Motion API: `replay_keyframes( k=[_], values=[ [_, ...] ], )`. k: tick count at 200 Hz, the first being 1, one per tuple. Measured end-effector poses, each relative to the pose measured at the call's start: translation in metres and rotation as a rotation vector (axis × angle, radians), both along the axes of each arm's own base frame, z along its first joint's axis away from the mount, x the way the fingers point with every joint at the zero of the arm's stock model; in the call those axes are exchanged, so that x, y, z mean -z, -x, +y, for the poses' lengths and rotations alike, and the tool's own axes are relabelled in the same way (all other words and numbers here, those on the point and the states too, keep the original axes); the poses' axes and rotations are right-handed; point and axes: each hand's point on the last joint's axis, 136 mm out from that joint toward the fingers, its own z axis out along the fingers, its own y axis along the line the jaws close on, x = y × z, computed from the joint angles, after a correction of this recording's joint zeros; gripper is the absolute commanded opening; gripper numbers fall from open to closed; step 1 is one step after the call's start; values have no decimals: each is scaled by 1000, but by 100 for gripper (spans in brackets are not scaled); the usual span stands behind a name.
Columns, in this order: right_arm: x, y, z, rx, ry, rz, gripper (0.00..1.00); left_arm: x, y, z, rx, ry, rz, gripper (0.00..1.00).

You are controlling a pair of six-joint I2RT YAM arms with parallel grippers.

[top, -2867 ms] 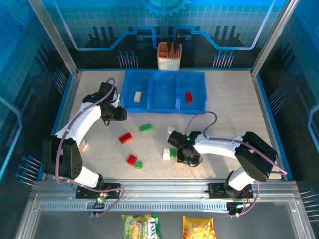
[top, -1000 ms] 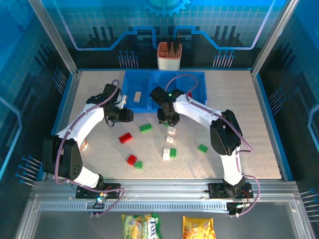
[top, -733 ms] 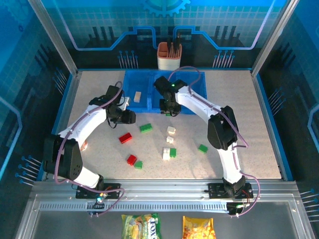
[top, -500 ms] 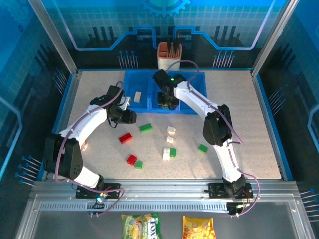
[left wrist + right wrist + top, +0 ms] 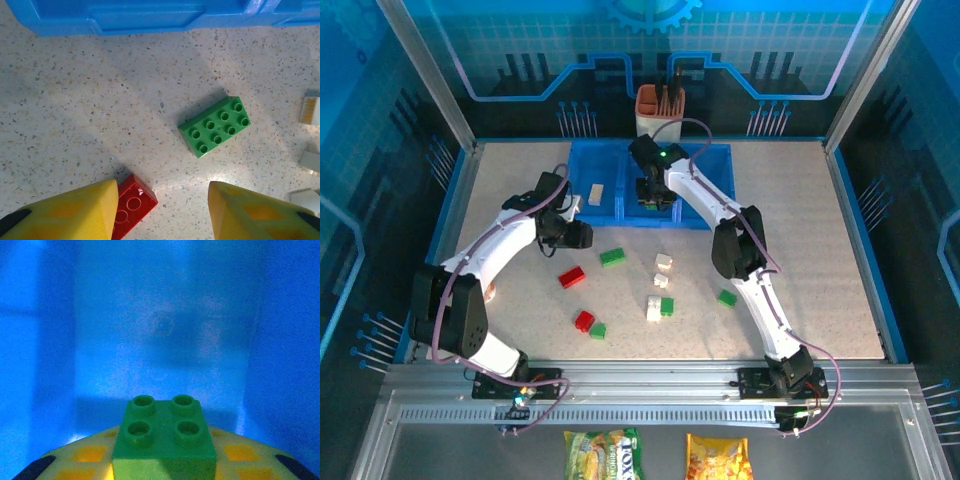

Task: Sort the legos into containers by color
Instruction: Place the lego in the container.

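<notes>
My right gripper (image 5: 654, 199) hangs over the middle compartment of the blue tray (image 5: 607, 218), shut on a green 2x2 brick (image 5: 164, 427); the right wrist view shows the bare compartment floor (image 5: 165, 335) beneath my right gripper (image 5: 164, 466). A cream brick (image 5: 595, 192) lies in the left compartment. My left gripper (image 5: 576, 236) is open and holds nothing, low over the table. Ahead of my left gripper (image 5: 162, 212) lies a green 2x4 brick (image 5: 215, 126), and a red brick (image 5: 131, 205) shows beside the left finger (image 5: 70, 212). The tray wall (image 5: 150, 20) runs behind.
Loose on the table are cream bricks (image 5: 663, 263) (image 5: 653, 311), green bricks (image 5: 666, 306) (image 5: 726, 297) (image 5: 597, 329) (image 5: 612, 257) and red bricks (image 5: 584, 320) (image 5: 571, 277). An orange-and-white cup (image 5: 660, 112) stands behind the tray. Two snack packets (image 5: 605, 452) lie off the table's near edge.
My right arm lifted a green brick from the near middle of the table and swung it over the tray's middle compartment. My left gripper drifted slightly right, towards the green and red bricks.
</notes>
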Motion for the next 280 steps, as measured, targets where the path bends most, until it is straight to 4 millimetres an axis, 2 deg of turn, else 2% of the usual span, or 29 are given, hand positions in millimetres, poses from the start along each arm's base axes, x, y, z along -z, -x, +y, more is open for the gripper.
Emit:
replay_keyframes(
  k=[31, 58, 116, 135, 155, 171, 280],
  values=[
    [10, -13, 0, 1, -15, -20, 37, 0, -1, 4, -4, -23, -6, 52],
    [7, -26, 3, 6, -49, -62, 37, 1, -2, 6, -5, -35, -10, 52],
    [3, -41, 9, 10, -80, -113, 37, 2, -4, 13, -1, -80, -23, 52],
    [15, -47, 12, 10, -85, -121, 38, 2, -4, 14, -4, -90, -25, 52],
    [33, -46, 12, 13, -74, -99, 43, 2, -4, 16, -5, -98, -27, 52],
    [39, -45, 12, 19, -72, -88, 47, 2, -4, 16, -6, -101, -27, 52],
    [34, -47, 15, 16, -92, -101, 55, 2, -4, 16, -5, -98, -27, 52]
  ],
)
